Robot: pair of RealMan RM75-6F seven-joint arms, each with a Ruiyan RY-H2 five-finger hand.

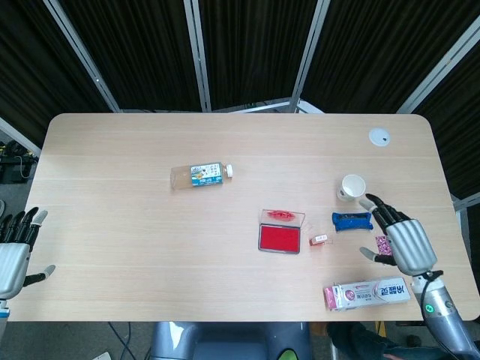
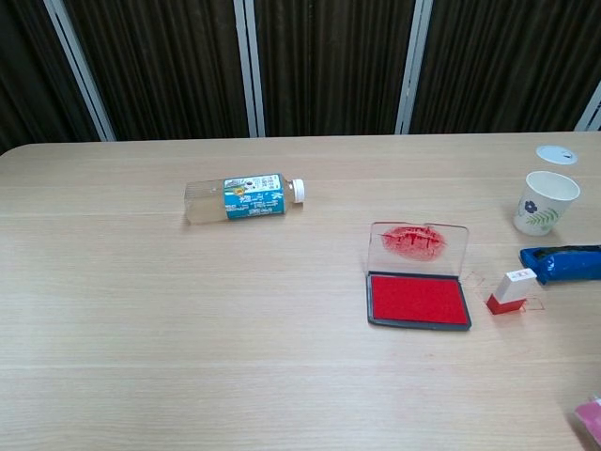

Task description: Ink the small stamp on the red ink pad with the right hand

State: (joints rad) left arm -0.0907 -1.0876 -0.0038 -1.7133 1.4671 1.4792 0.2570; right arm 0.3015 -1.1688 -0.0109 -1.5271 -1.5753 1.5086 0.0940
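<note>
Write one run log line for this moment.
right hand: open, off stamp | stamp: on table beside ink pad | left hand: open, idle
</note>
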